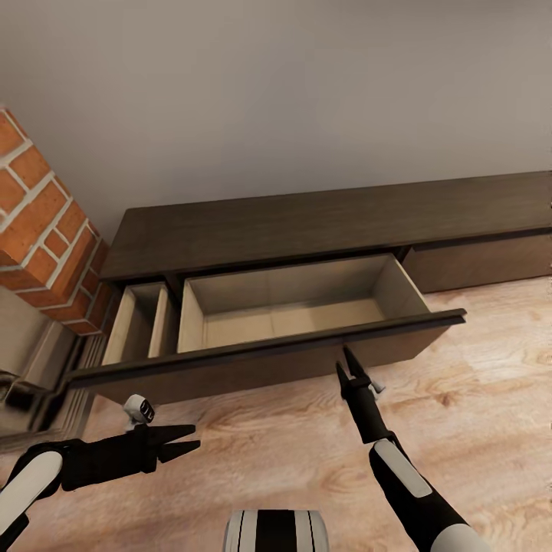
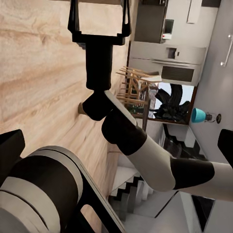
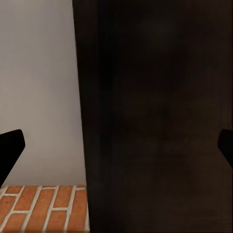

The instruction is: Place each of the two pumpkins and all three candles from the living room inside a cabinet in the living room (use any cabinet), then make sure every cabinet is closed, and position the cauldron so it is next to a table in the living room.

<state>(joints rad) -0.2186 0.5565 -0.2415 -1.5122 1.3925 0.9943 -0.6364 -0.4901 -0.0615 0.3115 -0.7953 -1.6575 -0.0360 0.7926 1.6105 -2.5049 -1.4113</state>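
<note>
The cabinet (image 1: 330, 218) is a long, low dark-brown unit against the wall. Its wide drawer (image 1: 284, 310) is pulled out, with a bare beige inside and a narrower compartment (image 1: 142, 326) at its left. My right gripper (image 1: 349, 366) is open and points at the drawer's dark front (image 1: 261, 364), close to its top edge. In the right wrist view that front (image 3: 155, 116) lies between the spread fingertips (image 3: 10, 150). My left gripper (image 1: 184, 447) is open and empty, low over the floor. It looks across at the right gripper (image 2: 99, 19). The pumpkins, candles and cauldron are out of view.
A brick fireplace (image 1: 46, 230) stands left of the cabinet. A closed drawer front (image 1: 483, 261) lies to the right of the open one. Light wood floor (image 1: 475, 414) spreads in front. Far off in the left wrist view are a fridge (image 2: 167, 60), wooden chairs (image 2: 132, 87) and stairs (image 2: 128, 194).
</note>
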